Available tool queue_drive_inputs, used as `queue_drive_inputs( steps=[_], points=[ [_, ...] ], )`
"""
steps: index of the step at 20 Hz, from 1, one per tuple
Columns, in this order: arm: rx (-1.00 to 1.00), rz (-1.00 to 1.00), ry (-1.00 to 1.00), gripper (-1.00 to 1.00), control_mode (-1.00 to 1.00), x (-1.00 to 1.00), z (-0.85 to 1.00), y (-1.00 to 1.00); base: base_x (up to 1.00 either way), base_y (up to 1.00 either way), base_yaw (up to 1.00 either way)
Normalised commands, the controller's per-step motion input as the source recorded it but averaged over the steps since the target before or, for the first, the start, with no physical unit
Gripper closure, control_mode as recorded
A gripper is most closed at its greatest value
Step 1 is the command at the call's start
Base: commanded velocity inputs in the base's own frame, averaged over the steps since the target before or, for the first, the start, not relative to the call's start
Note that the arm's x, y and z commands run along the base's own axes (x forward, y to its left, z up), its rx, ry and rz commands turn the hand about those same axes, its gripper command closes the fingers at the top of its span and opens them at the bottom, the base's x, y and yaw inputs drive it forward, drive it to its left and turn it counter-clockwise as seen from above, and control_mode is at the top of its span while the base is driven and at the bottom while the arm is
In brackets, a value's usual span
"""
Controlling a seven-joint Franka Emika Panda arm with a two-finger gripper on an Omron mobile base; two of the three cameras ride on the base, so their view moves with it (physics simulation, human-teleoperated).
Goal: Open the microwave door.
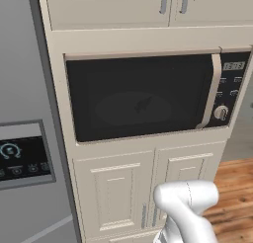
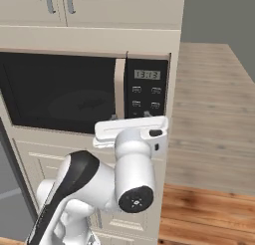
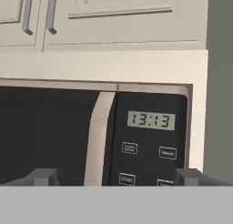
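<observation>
The microwave (image 1: pixel 148 96) is built into a beige cabinet column, and its dark tinted-glass door (image 1: pixel 133 96) (image 2: pixel 60 92) (image 3: pixel 45 132) sits flush and closed. The long curved beige handle bar (image 1: pixel 211 91) (image 2: pixel 119 87) (image 3: pixel 98 136) runs down the door's right edge, beside the black control panel (image 1: pixel 231 86) (image 2: pixel 146 89) (image 3: pixel 150 136) with its digital display. My gripper (image 3: pixel 116 178) is open and holds nothing; its fingertips (image 3: pixel 43 176) stand wide apart, straddling the handle and panel at a short distance. In the right base view the white hand (image 2: pixel 130 128) hangs just below the control panel.
A grey appliance with a small black display (image 1: pixel 22 158) stands left of the cabinet column. Beige panelled cabinet doors sit above (image 3: pixel 118 4) and below (image 1: pixel 116 192) the microwave. Wooden floor (image 2: pixel 209 204) lies to the right, with free room there.
</observation>
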Motion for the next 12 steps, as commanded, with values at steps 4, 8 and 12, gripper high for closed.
queue_drive_inputs(
  steps=[4,8,12],
  points=[
    [-0.01,0.02,-0.13,-1.0,-1.0,0.66,-0.45,0.14,0.0,0.0,0.0],
    [0.0,0.0,0.0,-1.0,-1.0,0.64,-0.54,0.35,0.0,0.0,0.0],
    [0.03,0.0,0.0,-1.0,-1.0,0.66,-0.48,0.46,0.0,0.0,0.0]
  ],
)
